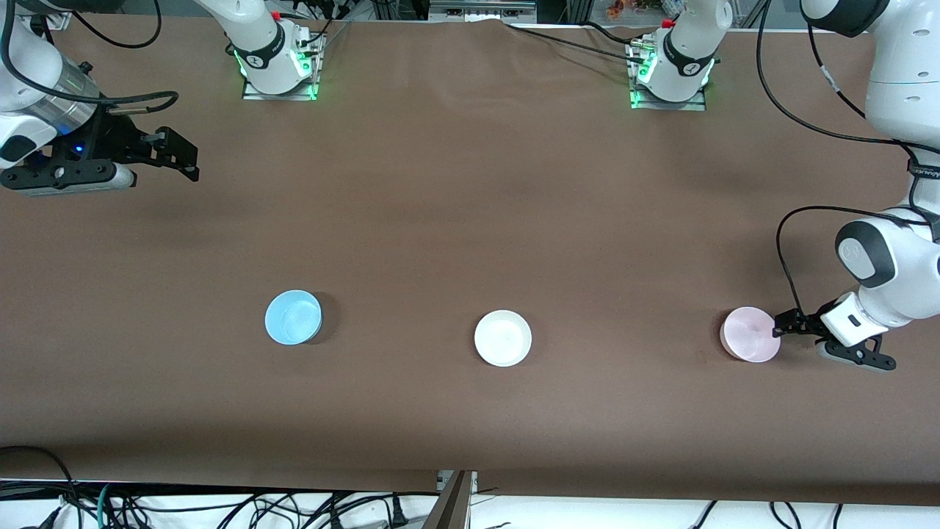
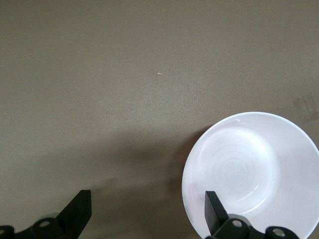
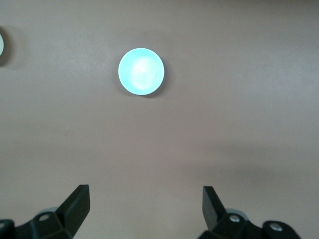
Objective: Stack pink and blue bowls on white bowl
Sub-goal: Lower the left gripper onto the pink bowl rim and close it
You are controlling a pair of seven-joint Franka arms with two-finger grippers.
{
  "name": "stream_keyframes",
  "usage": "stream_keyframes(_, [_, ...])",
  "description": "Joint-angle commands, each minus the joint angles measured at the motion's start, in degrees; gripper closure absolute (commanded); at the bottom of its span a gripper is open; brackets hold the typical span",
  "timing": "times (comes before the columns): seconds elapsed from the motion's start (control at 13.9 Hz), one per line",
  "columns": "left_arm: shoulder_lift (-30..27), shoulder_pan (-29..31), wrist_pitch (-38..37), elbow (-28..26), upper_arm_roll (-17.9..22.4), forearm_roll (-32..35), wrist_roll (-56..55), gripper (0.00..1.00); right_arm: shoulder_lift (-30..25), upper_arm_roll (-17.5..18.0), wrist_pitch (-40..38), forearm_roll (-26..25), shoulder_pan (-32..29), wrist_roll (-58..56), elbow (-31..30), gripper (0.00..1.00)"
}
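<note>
The table was the whole stage, with 3 bowls in a row along the part nearer the front camera. The left arm was the one at work, low at its own end of the table; the right arm waited high over its end.

The step in hand looked like the pick of the pink bowl. To do it well, the left gripper needed 1 finger inside the rim and 1 outside, squarely across the wall, before it closed. A pinch too shallow on smooth plastic could let the bowl tip or skid. The lift wanted to be straight up, then level across to the white bowl.

The left gripper's fingers stood wide apart and held nothing. In the left wrist view 1 finger lay over the pink bowl's rim while the other sat clear over bare table, so the bowl was right at the fingertips, offset toward one of them. Whether that finger touched the rim was hard to judge from here.

The white bowl lay well apart from the left gripper, toward the right arm's end. The blue bowl lay farther still that way, out ahead of the right gripper and well clear of it. That gripper's fingers also stood apart, empty.
</note>
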Motion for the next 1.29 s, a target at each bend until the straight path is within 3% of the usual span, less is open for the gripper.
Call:
stream_keyframes(0.0, [-0.34, -0.29, 0.14, -0.45, 0.15, -1.11, -1.15, 0.0, 0.43, 0.24, -0.5, -0.88, 0.39, 0.83, 1.26, 0.0])
stream_keyframes(0.86, [-0.08, -1.26, 0.14, -1.42, 0.41, 1.52, -9.93, 0.05, 0.43, 0.16, -0.5, -0.97, 1.1, 0.83, 1.26, 0.0])
stream_keyframes(1.01, [-0.26, -1.26, 0.23, -1.51, 0.41, 2.32, -10.9, 0.09, 0.43, 0.16, -0.5, -0.97, 1.1, 0.83, 1.26, 0.0])
stream_keyframes(1.22, [-0.34, -1.43, -0.12, -1.51, 0.33, 2.32, -10.91, 0.24, 0.43, 0.16, -0.5, -0.97, 1.01, 0.83, 1.26, 0.0])
